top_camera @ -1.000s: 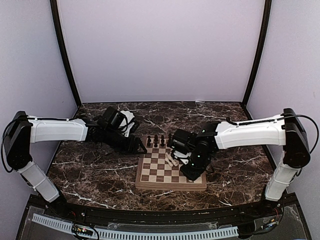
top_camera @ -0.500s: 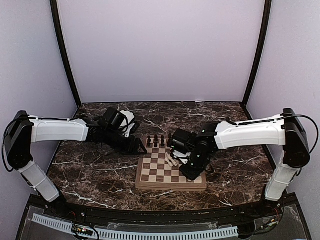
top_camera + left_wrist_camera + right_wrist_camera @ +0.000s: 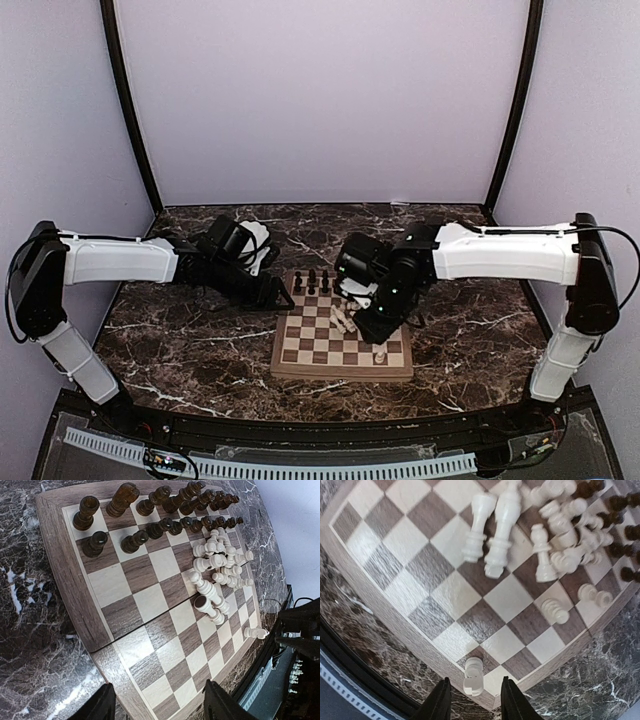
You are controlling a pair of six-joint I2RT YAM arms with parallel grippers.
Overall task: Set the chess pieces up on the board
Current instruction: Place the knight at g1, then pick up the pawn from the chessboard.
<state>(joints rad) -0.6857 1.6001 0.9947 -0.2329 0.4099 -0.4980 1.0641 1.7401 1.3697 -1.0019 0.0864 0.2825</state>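
Right wrist: right end effector [image 3: 475, 682] parted, empty, above white piece [image 3: 473, 672].

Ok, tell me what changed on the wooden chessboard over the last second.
The right gripper opened and let go of a cream-white chess piece, now free in the near row of the tan-and-brown wooden chessboard, close to its right corner; the arm pulled away. The left gripper, the dark brown pieces in the far rows and the heap of toppled white pieces stayed put.

white piece [image 3: 380, 355]: upright, board [image 3: 300, 352] near-right corner | white heap [image 3: 345, 320]: centre | dark pieces [image 3: 312, 280]: far edge
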